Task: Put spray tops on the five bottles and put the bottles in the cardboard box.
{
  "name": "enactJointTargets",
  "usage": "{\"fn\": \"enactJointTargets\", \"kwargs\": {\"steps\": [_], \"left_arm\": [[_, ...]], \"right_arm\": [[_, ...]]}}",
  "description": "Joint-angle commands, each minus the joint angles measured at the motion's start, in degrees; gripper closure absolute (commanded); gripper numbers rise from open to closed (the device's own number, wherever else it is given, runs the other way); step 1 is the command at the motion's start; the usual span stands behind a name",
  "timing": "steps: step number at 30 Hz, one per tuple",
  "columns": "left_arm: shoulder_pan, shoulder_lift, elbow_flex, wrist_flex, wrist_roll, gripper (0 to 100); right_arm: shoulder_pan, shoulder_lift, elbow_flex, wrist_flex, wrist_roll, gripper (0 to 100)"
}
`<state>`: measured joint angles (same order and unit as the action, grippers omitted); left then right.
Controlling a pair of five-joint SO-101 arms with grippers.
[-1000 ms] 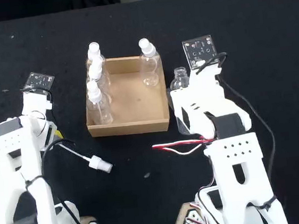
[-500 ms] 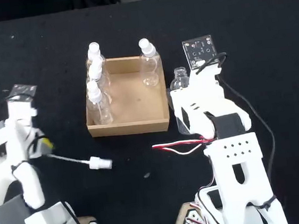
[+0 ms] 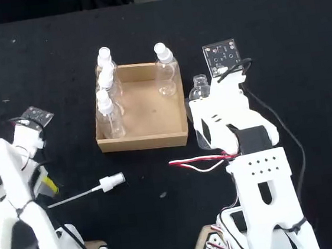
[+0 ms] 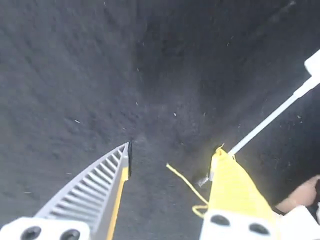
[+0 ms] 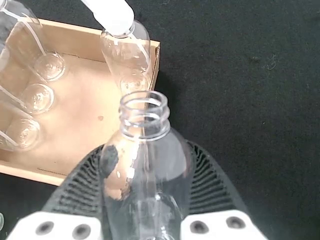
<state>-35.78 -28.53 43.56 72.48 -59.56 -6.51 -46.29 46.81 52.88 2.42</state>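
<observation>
Right wrist view: right gripper [image 5: 145, 172] clamps bottle [image 5: 144, 131] beside box [image 5: 155, 62] wall; left gripper [image 4: 173, 148] apart.

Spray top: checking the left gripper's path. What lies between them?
Between spray top and left gripper, only the top's own thin tube on bare black table, per high and left wrist views.

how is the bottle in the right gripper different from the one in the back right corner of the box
The held bottle has a bare, open neck; the corner bottle wears a white spray top. The held bottle is outside the cardboard box, clamped between the fingers of the right gripper; the corner bottle stands inside the box, untouched. Both are clear and upright.
</observation>
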Motion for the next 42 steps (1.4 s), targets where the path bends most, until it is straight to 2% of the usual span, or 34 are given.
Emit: {"fn": "enactJointTargets", "kwargs": {"steps": [1, 7, 11, 16, 23, 28, 42], "left_arm": [[6.7, -9.8, -0.7, 3.3, -0.4, 83], [25.1, -14.7, -0.2, 14.4, -0.4, 83], [34.2, -13.3, 3.4, 10.1, -0.4, 83], [40.9, -12.3, 7.3, 4.0, 1.1, 82], [44.4, -12.3, 13.0, -8.6, 5.5, 82], [44.5, -12.2, 17.6, -16.7, 5.7, 82], [44.8, 5.8, 11.1, -17.8, 5.4, 82]], "right_arm": [[4.8, -1.9, -1.0, -1.3, -0.3, 98.8], [8.5, -1.5, -2.6, -1.2, -0.3, 98.8], [8.5, -1.5, -2.2, -1.2, -0.3, 98.8], [8.5, -1.5, -2.2, -1.2, -0.3, 98.8], [8.5, -1.5, -2.2, -1.2, -0.3, 98.8], [8.5, -1.5, -2.2, -1.2, -0.3, 98.8], [8.5, -1.5, -2.2, -1.2, -0.3, 98.8]]}}
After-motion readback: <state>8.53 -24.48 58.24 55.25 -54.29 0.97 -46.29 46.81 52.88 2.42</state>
